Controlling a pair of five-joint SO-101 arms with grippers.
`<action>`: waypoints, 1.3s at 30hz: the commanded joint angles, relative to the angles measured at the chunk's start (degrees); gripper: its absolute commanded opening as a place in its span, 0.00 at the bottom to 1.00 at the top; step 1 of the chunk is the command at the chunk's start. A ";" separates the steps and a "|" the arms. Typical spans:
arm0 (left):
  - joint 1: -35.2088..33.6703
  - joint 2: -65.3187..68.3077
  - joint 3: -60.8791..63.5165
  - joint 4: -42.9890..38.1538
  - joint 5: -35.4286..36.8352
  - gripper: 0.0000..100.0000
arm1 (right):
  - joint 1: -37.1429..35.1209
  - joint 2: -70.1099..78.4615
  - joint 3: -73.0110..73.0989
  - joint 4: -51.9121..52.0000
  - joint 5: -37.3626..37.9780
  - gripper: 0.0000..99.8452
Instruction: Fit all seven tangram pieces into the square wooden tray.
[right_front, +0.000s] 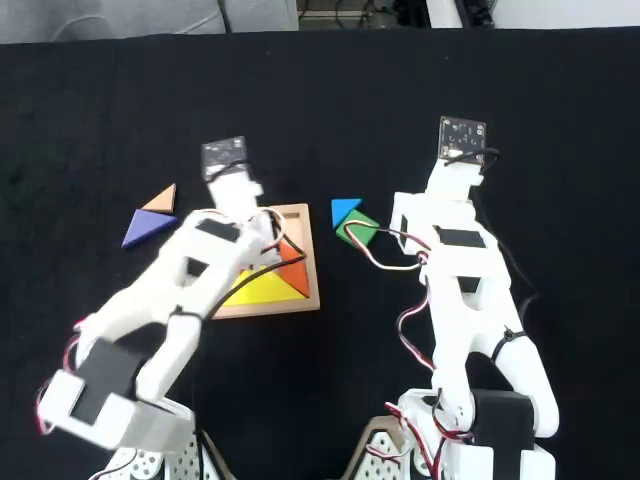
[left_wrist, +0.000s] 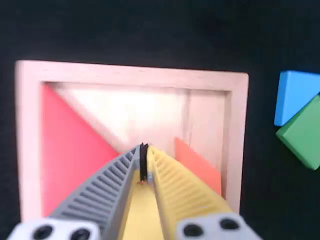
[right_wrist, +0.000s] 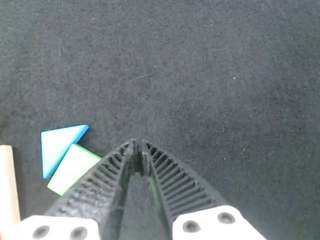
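Evidently the left gripper (left_wrist: 144, 172) hangs over the wooden tray (left_wrist: 135, 75) with its jaws pressed together on nothing. The right gripper (right_wrist: 137, 157) is likewise closed and empty, just beside the green piece (right_wrist: 75, 167), which touches the blue triangle (right_wrist: 60, 145) near the tray. A red piece (left_wrist: 70, 150), yellow piece (right_front: 262, 290) and orange piece (left_wrist: 197, 165) lie inside. The purple triangle (right_front: 145, 230) and tan triangle (right_front: 160, 200) sit to the left of the tray. The pieces look light, stiff and smooth, so I judge a pinch across opposite edges, low on the cloth, to be safest.

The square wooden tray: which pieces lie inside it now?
A red piece, an orange piece and a yellow piece; bare wood beyond them. The left arm covers part of the tray inside.
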 joint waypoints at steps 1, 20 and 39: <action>1.45 5.89 -7.25 -0.79 -1.14 0.03 | 0.35 -2.59 -0.48 -1.05 -0.18 0.01; 7.25 6.86 -10.86 6.33 -1.14 0.03 | 0.35 -2.59 -0.48 -1.05 -0.18 0.01; -0.75 -13.01 -9.63 19.78 -1.67 0.03 | 0.00 -2.59 -0.57 -1.05 -0.18 0.01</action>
